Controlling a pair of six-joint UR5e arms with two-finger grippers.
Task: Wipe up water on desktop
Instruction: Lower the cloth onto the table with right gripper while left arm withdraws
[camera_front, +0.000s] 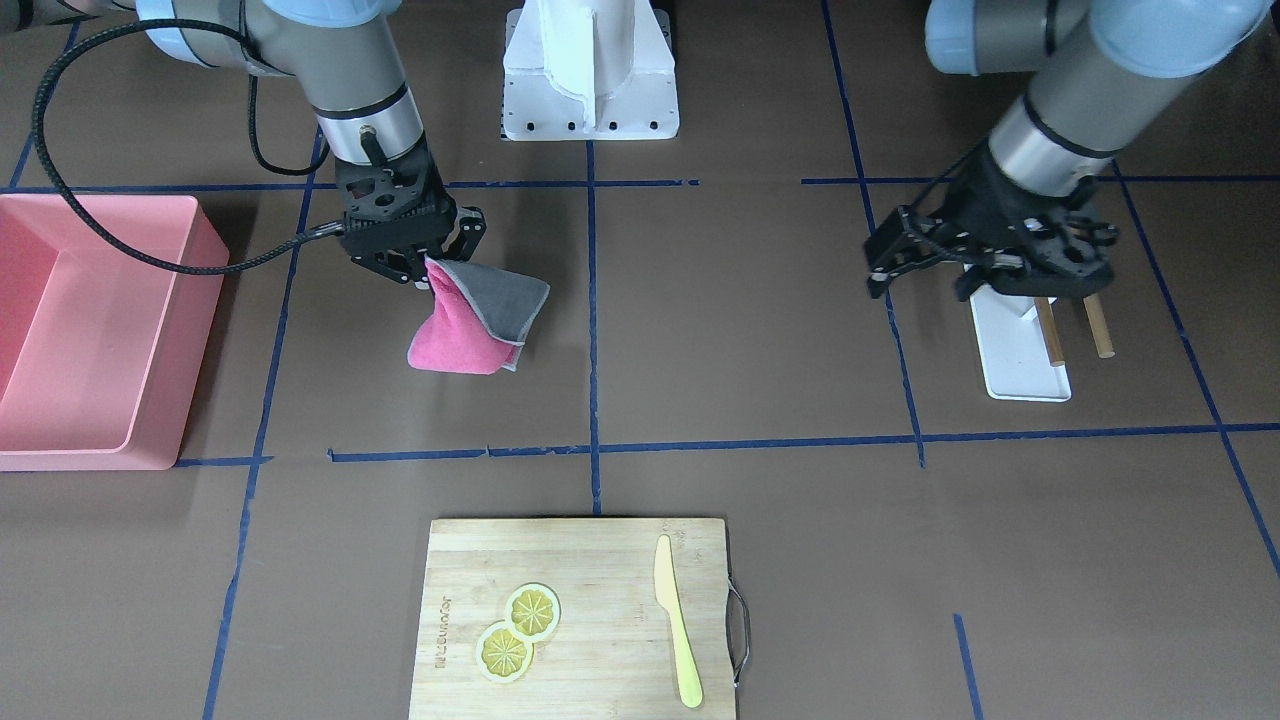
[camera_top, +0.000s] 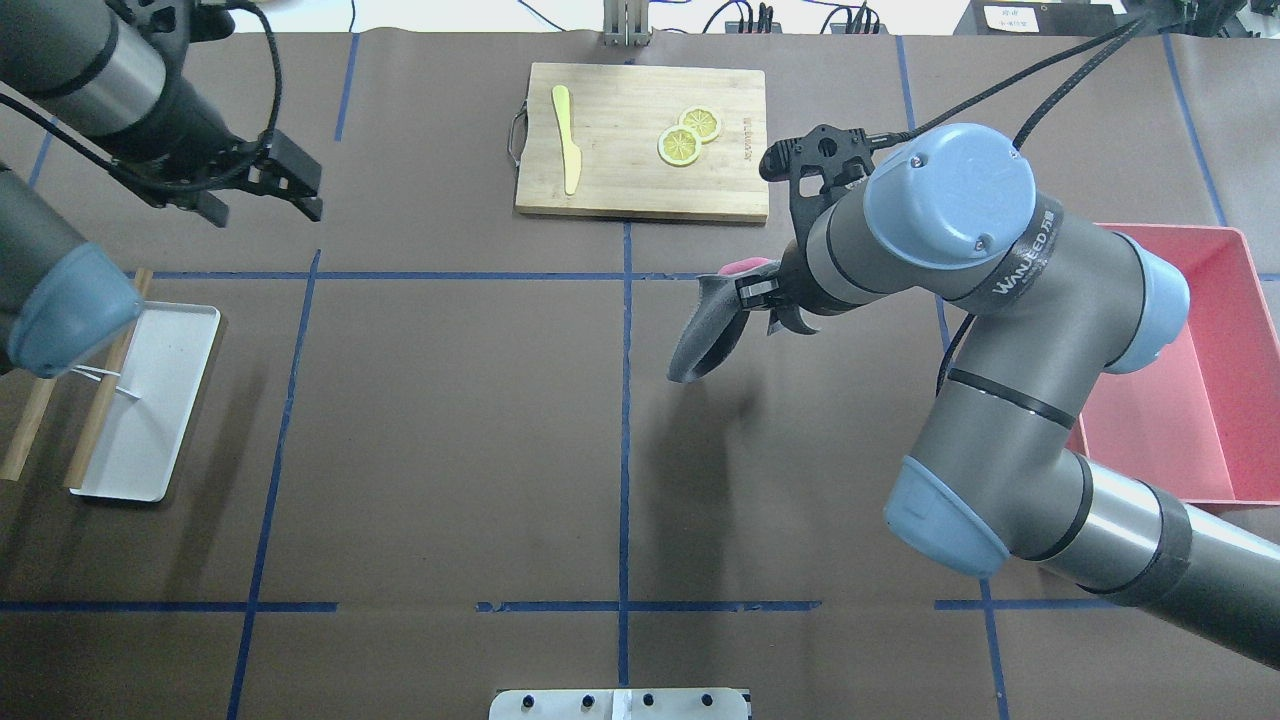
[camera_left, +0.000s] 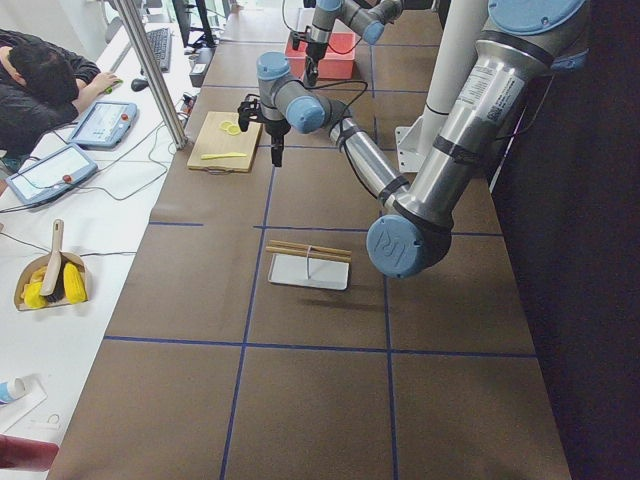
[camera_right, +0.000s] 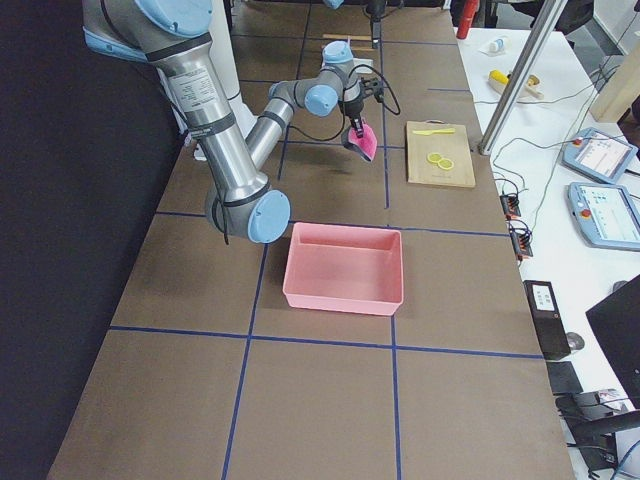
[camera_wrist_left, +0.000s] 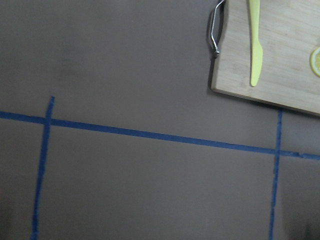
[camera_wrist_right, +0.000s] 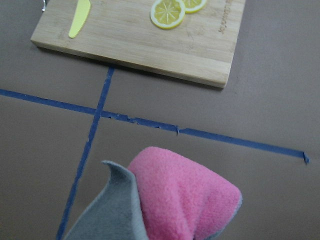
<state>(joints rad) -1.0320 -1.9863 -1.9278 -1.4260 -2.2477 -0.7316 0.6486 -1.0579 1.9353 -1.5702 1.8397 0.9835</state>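
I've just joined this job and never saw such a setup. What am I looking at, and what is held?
Two robot arms at a table, each ending in two fingers. One picture faces the robot from across the table, so sides are mirrored; one looks down from behind it; two look along the table from its ends; two come from wrist cameras. The right gripper is shut on a pink and grey cloth, hanging over the brown desktop. The left gripper is open and empty. Also there: a cutting board with two lemon slices and a yellow knife, a pink bin, a white tray with two wooden sticks at its edge. I cannot make out any water.
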